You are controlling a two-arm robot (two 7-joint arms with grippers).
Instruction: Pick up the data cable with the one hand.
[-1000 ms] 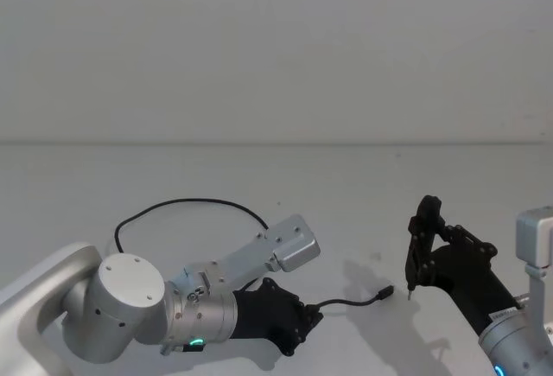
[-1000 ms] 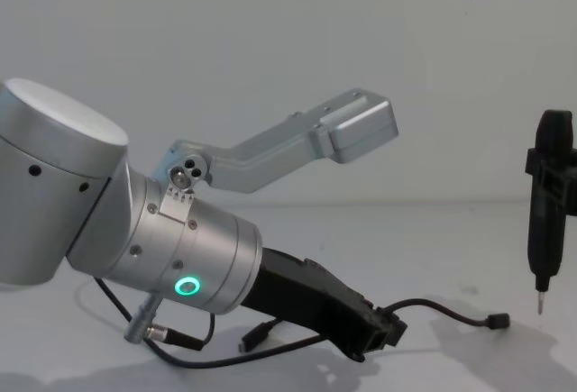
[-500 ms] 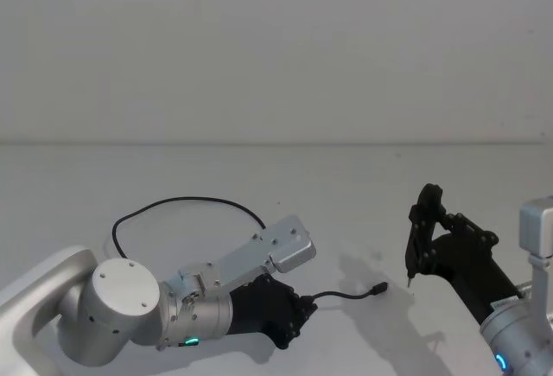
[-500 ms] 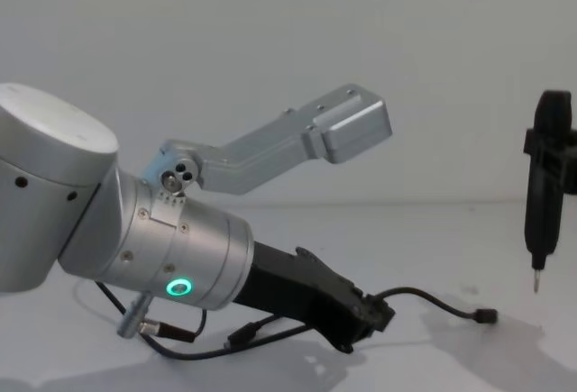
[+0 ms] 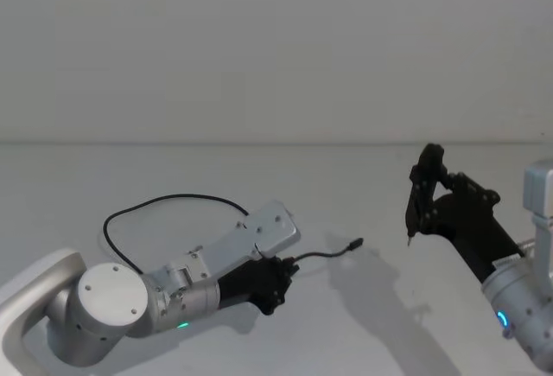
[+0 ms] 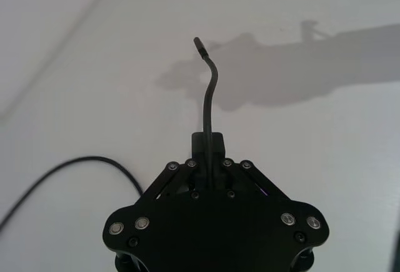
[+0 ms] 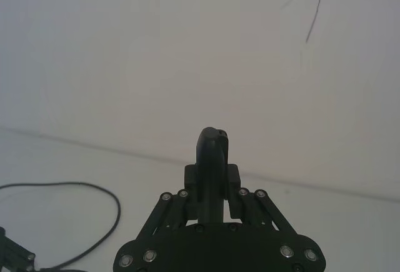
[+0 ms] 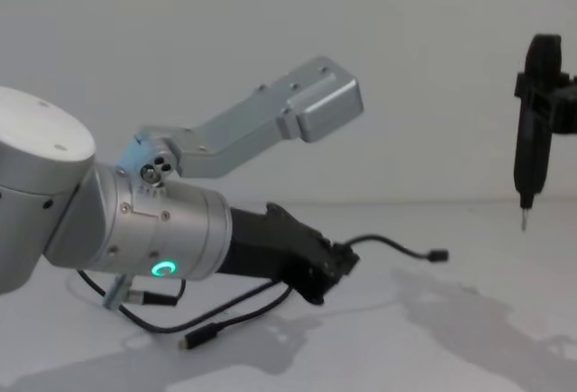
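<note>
Left gripper clamps data cable (plug apparently airborne); right gripper grasps stick tool.

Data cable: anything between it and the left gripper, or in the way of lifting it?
Nothing visible. The left gripper is shut on the data cable near one plug, which juts free above the table. The right gripper, holding a stick tool, hangs well off to the right.

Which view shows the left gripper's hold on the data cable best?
Left wrist view: the left gripper is shut on the data cable, plug end sticking out. Head view shows the cable's loop; chest view, both plugs from the side.
</note>
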